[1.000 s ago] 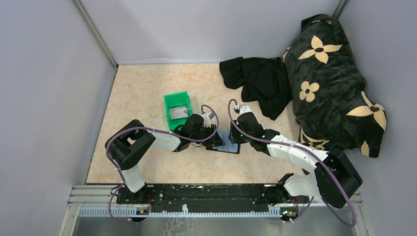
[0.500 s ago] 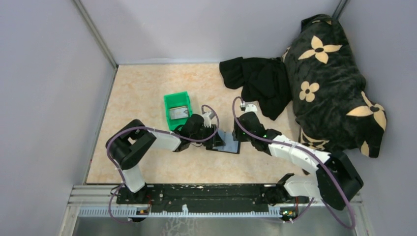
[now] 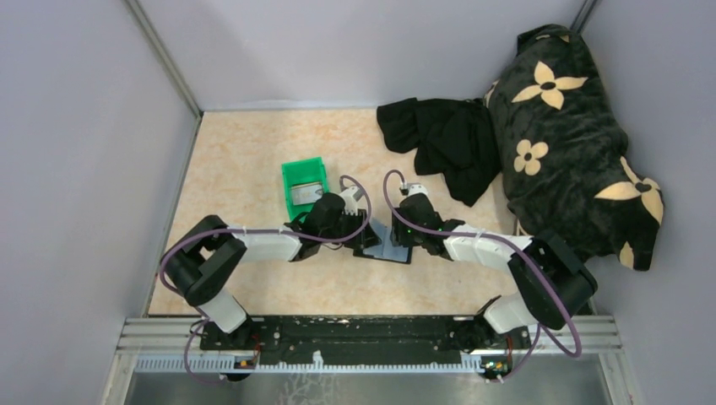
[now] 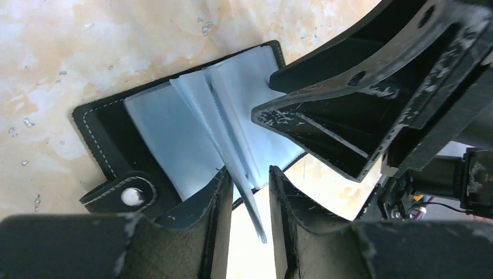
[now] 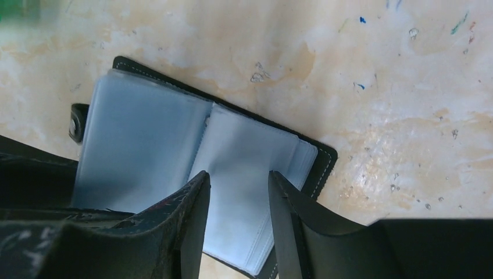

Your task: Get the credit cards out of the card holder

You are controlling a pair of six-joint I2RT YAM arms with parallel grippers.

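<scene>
My right gripper still sits over the open card holder; my left arm swings outward, my right arm inward.

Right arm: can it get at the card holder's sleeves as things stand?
Probably yes. The card holder lies open, and the right gripper is directly over its sleeves, jaws open, nothing between. The left gripper straddles a raised sleeve from the opposite edge.

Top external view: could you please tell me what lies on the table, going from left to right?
bin → card holder → black cloth → pillow
</scene>
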